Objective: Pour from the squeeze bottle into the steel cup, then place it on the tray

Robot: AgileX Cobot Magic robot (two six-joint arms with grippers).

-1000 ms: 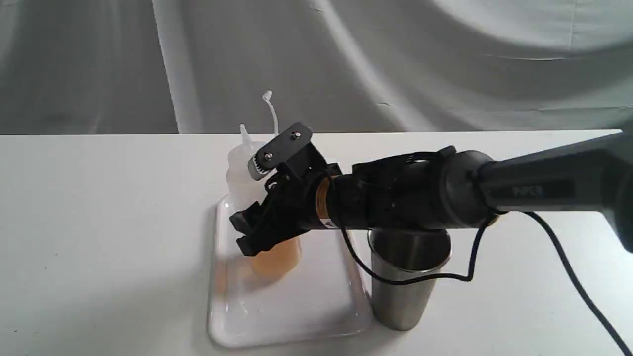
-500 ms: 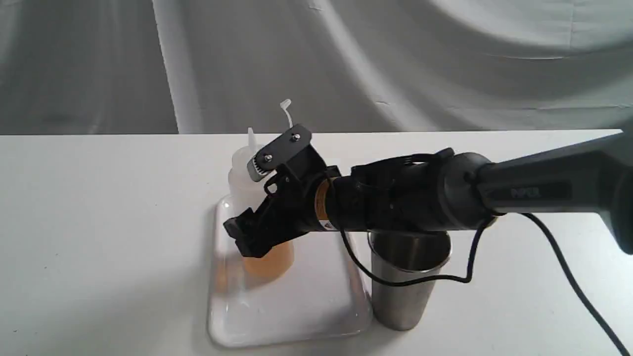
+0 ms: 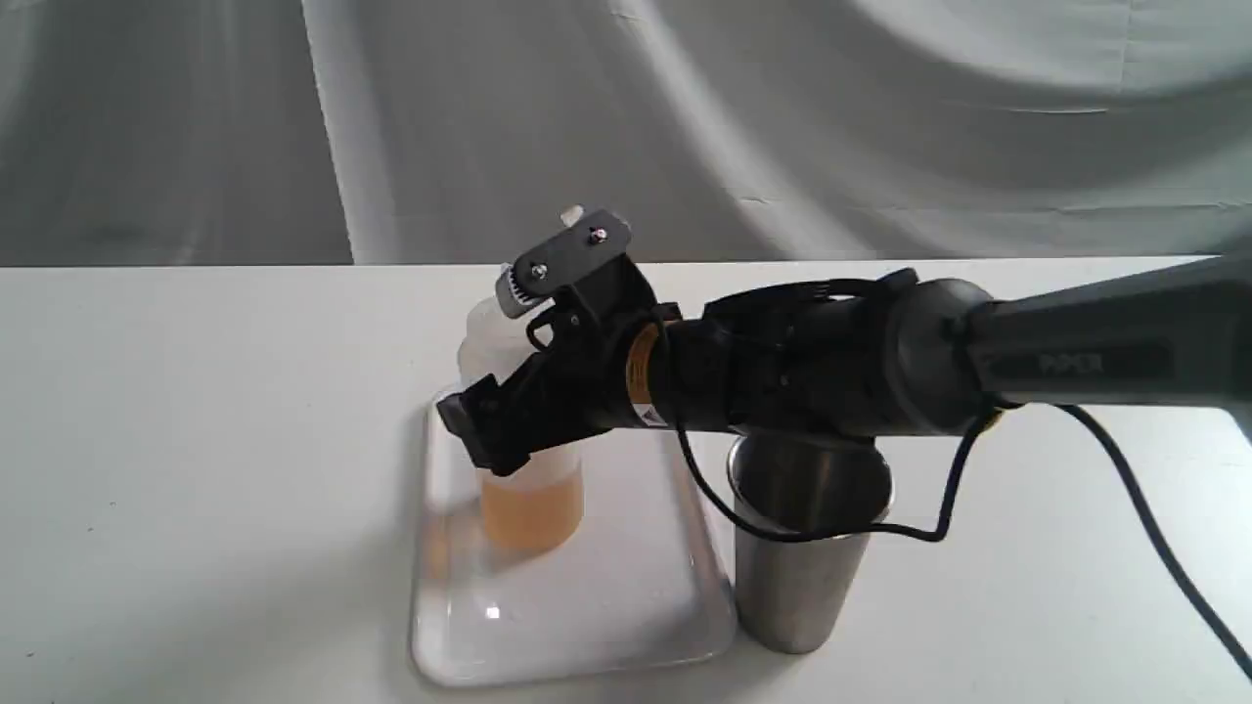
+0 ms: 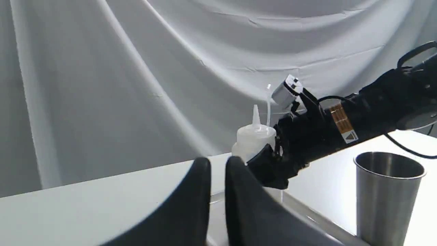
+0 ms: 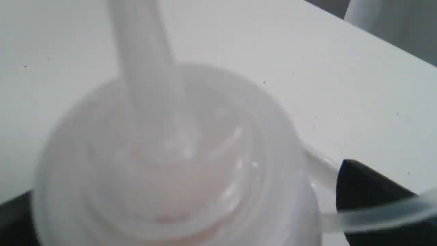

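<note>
The squeeze bottle (image 3: 530, 494), whitish with amber liquid in its lower part, stands upright on the white tray (image 3: 587, 626). My right gripper (image 3: 476, 435) reaches in from the right and straddles the bottle's upper body, open. In the right wrist view a gap shows between the bottle (image 5: 170, 164) and one black finger (image 5: 362, 191). The steel cup (image 3: 797, 577) stands on the table just right of the tray, under the right arm. The left wrist view shows the bottle (image 4: 254, 136), the cup (image 4: 385, 194) and my left gripper (image 4: 217, 191), shut and holding nothing.
A black cable (image 3: 841, 533) hangs from the right arm across the cup's mouth. A grey cloth backdrop (image 3: 685, 117) hangs behind the white table (image 3: 196, 440). The tray's long edge lies close to the cup's base.
The right gripper's jaws have spread and the wrist has risen a little. The bottle has shifted slightly left and now stands straight on the tray, its tip behind the wrist camera.
</note>
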